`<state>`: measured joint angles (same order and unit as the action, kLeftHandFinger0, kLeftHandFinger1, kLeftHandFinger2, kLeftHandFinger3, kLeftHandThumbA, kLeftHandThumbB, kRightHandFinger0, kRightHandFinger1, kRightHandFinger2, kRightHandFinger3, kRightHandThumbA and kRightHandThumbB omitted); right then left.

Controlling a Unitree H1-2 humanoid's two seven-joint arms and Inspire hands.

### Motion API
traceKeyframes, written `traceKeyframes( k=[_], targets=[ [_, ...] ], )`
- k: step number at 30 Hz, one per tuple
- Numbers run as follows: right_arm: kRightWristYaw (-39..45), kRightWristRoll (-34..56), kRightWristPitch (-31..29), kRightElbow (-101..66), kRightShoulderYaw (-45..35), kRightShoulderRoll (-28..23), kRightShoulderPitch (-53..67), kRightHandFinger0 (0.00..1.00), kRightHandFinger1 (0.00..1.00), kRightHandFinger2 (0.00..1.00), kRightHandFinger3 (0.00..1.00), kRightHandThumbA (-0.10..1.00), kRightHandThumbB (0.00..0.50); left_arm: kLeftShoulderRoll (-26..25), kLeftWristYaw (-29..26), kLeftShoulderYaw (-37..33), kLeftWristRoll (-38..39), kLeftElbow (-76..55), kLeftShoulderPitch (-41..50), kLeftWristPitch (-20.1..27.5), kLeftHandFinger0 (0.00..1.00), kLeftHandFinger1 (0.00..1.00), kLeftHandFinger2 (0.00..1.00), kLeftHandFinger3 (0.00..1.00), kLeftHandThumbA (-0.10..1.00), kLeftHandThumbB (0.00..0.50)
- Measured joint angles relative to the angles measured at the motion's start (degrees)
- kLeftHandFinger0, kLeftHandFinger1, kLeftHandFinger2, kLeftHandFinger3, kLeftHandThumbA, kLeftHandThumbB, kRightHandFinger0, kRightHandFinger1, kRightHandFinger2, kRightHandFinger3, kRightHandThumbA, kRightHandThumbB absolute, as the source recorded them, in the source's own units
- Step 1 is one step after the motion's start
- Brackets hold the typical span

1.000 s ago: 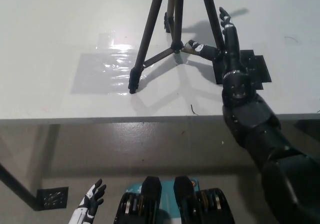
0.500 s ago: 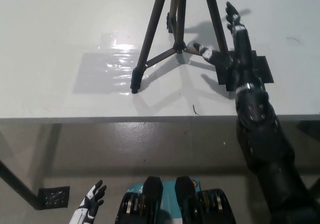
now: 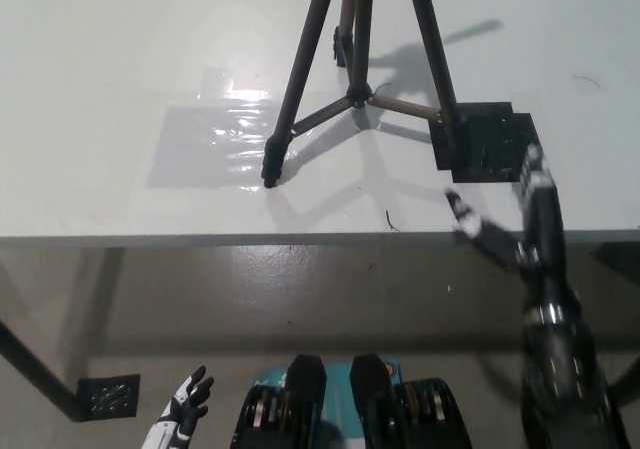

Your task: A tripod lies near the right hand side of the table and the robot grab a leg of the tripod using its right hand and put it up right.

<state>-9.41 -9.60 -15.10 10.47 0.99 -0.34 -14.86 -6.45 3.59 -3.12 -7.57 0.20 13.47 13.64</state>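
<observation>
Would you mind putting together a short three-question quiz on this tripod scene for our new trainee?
1. True or false: the tripod stands upright on the table.
2. Which hand is nearer the tripod? A) the black right hand B) the white left hand
3. Fill in: the tripod's right-side foot rests on a ____ patch on the table.

Key
1. True: its legs are spread, with the feet on the tabletop.
2. A: the right hand is open near the table's front edge, clear of the tripod; the left hand rests open at the lower left, below the table.
3. Black.
</observation>
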Motion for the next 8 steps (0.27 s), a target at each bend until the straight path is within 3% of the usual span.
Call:
traceKeyframes(
  k=[3, 5, 8],
  targets=[
    [0.6, 0.0, 0.0, -5.9, 2.5, -0.8, 8.3, 1.00, 1.00, 1.00, 1.00, 0.93, 0.500, 0.0, 0.0, 0.0, 0.0, 0.0, -0.1, 0.0, 1.00, 1.00, 1.00, 1.00, 1.00, 0.500],
    [1.1, 0.0, -0.1, -10.3, 5.0, -2.0, 13.6, 1.00, 1.00, 1.00, 1.00, 1.00, 0.500, -0.1, 0.1, 0.0, 0.1, 0.0, -0.2, 0.0, 1.00, 1.00, 1.00, 1.00, 1.00, 0.500],
    [1.7, -0.1, -0.4, -15.1, 8.3, -4.0, 19.5, 1.00, 1.00, 1.00, 1.00, 1.00, 0.500, -0.2, 0.4, 0.0, 0.4, 0.0, -0.3, 0.1, 1.00, 1.00, 1.00, 1.00, 1.00, 0.500]
  ],
)
